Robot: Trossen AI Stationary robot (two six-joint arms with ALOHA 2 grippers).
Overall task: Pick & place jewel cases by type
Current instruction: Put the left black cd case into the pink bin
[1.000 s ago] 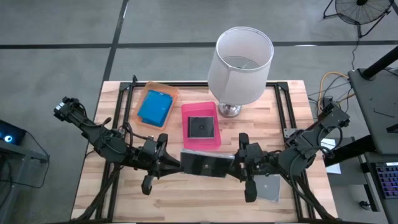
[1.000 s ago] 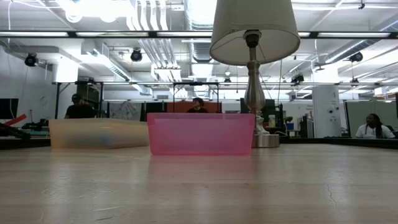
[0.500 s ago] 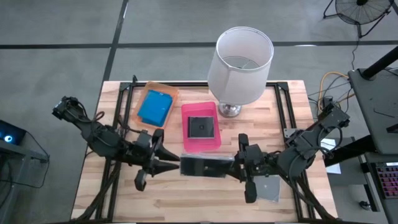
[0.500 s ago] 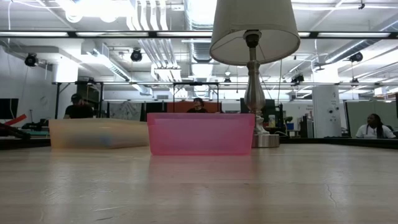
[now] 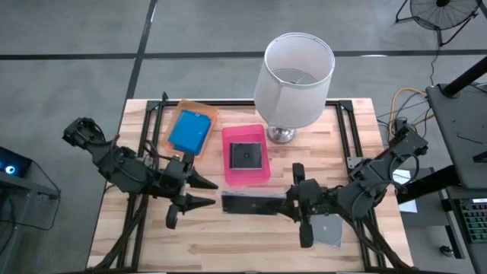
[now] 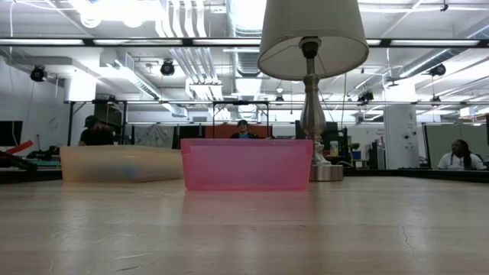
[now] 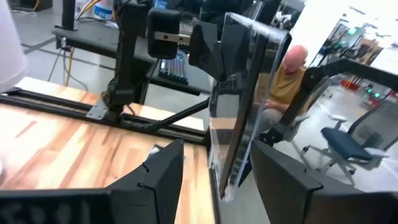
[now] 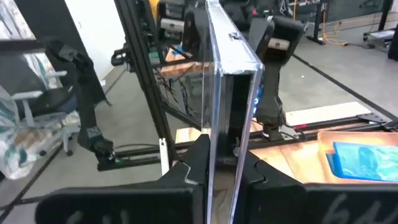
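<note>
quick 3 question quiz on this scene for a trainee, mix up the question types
1. True or false: the left gripper is clamped on the dark jewel case held above the table.
2. Which tray holds a bright blue case? A) the orange tray B) the pink tray C) neither
3. Fill in: a grey case lies flat on the table beside the ____ arm.

Key
1. False: the left gripper's fingers are spread and clear of the case's end; only the right gripper pinches it.
2. A. The pink tray holds a dark square case.
3. Right.
</note>
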